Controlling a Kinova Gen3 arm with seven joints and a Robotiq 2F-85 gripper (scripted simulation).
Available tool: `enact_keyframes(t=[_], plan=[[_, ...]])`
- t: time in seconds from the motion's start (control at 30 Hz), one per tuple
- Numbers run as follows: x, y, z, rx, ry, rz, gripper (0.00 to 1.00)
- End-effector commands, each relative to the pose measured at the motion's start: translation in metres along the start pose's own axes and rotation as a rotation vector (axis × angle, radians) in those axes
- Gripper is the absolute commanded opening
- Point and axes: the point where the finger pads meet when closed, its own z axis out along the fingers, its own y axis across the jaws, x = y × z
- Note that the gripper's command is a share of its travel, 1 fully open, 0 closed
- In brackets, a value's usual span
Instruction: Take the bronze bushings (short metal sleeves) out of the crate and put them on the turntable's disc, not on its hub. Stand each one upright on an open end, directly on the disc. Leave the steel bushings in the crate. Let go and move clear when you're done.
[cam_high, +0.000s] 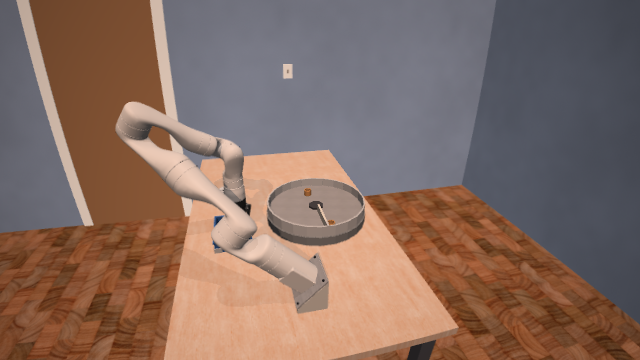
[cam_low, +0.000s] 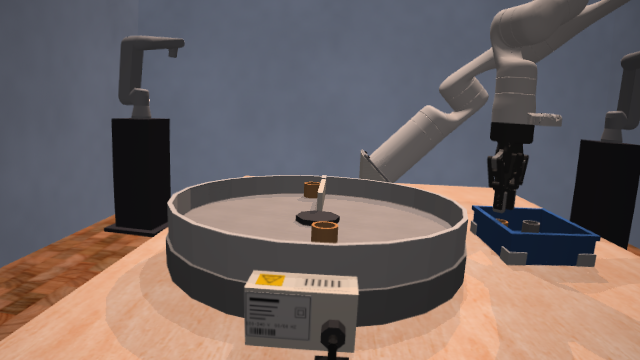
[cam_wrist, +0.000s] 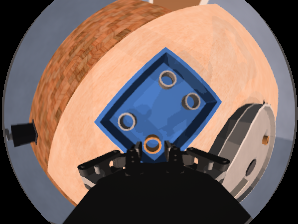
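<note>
The blue crate (cam_low: 535, 235) sits on the table to the right of the turntable (cam_low: 317, 240). In the wrist view the crate (cam_wrist: 160, 106) holds one bronze bushing (cam_wrist: 153, 144) at its near corner and three steel bushings (cam_wrist: 168, 79). My gripper (cam_low: 502, 206) hangs straight down at the crate's rim, just above the bronze bushing (cam_low: 503, 221). Its fingers are partly open and hold nothing. Two bronze bushings stand upright on the grey disc, one in front of the black hub (cam_low: 317, 217) (cam_low: 324, 231) and one behind it (cam_low: 311, 189).
The turntable has a raised rim and a white control box (cam_low: 301, 310) at its front. A pale bar reaches from the hub toward the rim. Black pedestals with camera arms stand at the left (cam_low: 140, 175) and right (cam_low: 607, 185). My arm's base (cam_high: 311, 287) is bolted on the table.
</note>
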Motion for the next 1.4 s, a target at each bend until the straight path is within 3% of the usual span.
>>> enact_keyframes(t=[0.0, 0.33, 1.37], plan=[[-0.001, 0.0, 0.004, 0.002, -0.002, 0.001, 0.39], [-0.001, 0.0, 0.017, 0.002, -0.002, 0.001, 0.39], [-0.001, 0.0, 0.017, 0.002, -0.002, 0.001, 0.39]])
